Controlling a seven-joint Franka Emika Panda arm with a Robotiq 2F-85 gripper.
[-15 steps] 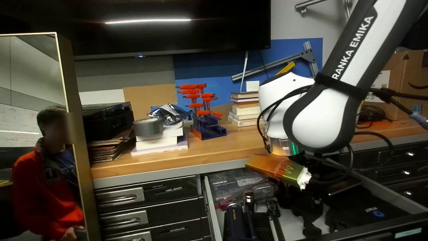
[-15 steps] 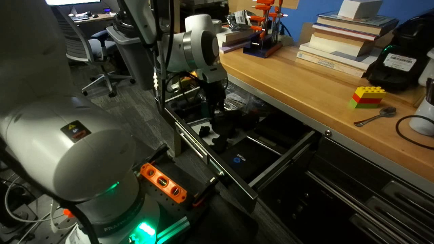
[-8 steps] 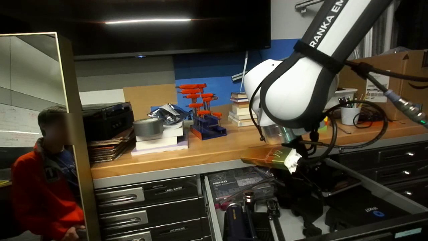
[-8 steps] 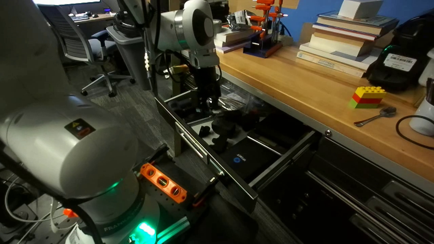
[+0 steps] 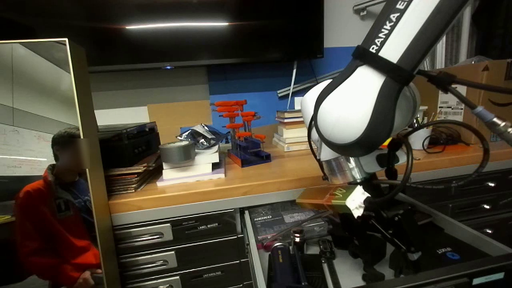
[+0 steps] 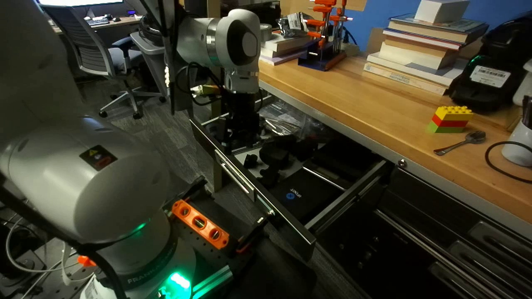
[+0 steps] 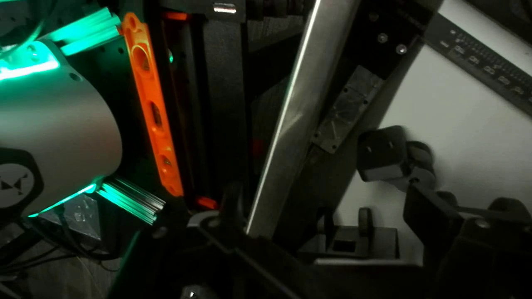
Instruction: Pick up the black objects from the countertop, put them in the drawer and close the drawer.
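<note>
Black wall screen (image 5: 180, 44), marked by a white streak of light (image 5: 177, 25). Wall (image 5: 260, 76) faced in blue, grey and tan sections. Tall gold-edged panel (image 5: 38, 92), seen overlapping the screen's left end. In an exterior view: office chair (image 6: 93, 52), mounted on castors (image 6: 137, 115), set on dark patterned floor (image 6: 153, 128); grey bin (image 6: 154, 62) placed just beside; desk (image 6: 120, 22) placed beyond, a bright screen (image 6: 81, 2) shown above, partly cropped.
</note>
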